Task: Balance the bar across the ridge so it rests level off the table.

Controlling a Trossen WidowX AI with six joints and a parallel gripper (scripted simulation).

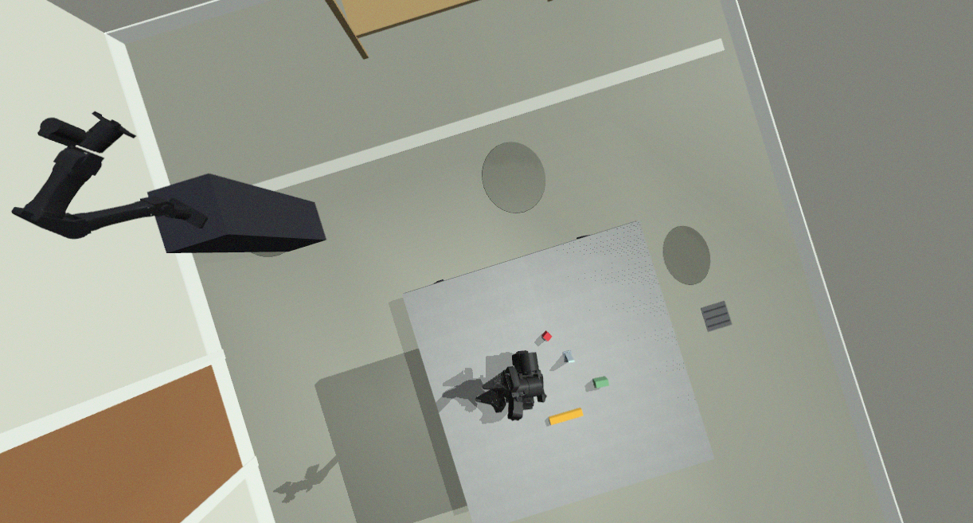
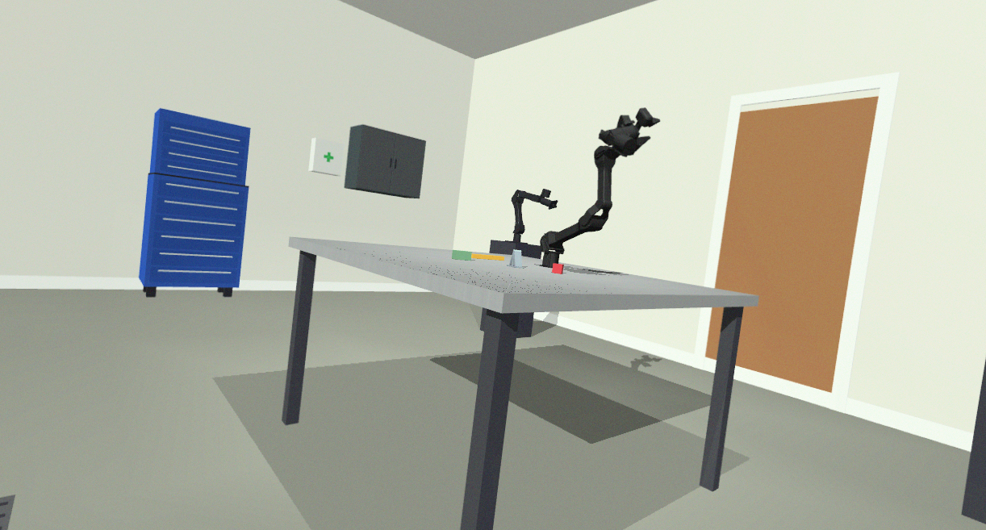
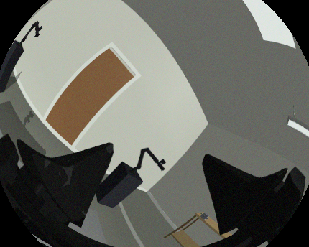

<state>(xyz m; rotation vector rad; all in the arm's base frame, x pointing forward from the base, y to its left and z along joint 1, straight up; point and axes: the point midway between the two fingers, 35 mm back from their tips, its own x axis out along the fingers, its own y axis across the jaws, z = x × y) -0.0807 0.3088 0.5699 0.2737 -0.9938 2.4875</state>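
"Where is the bar?"

"The yellow bar (image 1: 565, 415) (image 2: 487, 256) is lying on the grey surface (image 1: 612, 302) (image 2: 620, 302). From the top, it's sitting nearer the lower edge than the upper one, and its length is running roughly parallel to that lower edge."

"And the gripper?"

"The gripper (image 1: 480, 392) (image 2: 653, 130) (image 3: 159, 155) is hovering high above the surface, and the top view is showing its fingertips pointing toward the left edge. Its fingers are standing wide apart, nearly fully open, and they're holding nothing."

"What else is sitting there?"

"A red block (image 1: 546, 335) (image 2: 557, 269) is resting nearest the upper edge. A pale blue piece (image 1: 572, 361) (image 2: 515, 258) is standing between it and a green block (image 1: 600, 382) (image 2: 462, 255), which is lying closer to the right edge."

"Is the green one touching the bar?"

"No. The exterior view is making them look joined, but the top view is showing a gap between them."

"So which is the ridge?"

"I'm not managing to tell from their shapes. Either way, the bar isn't balancing on anything; it's lying down on the surface, apart from all three pieces."
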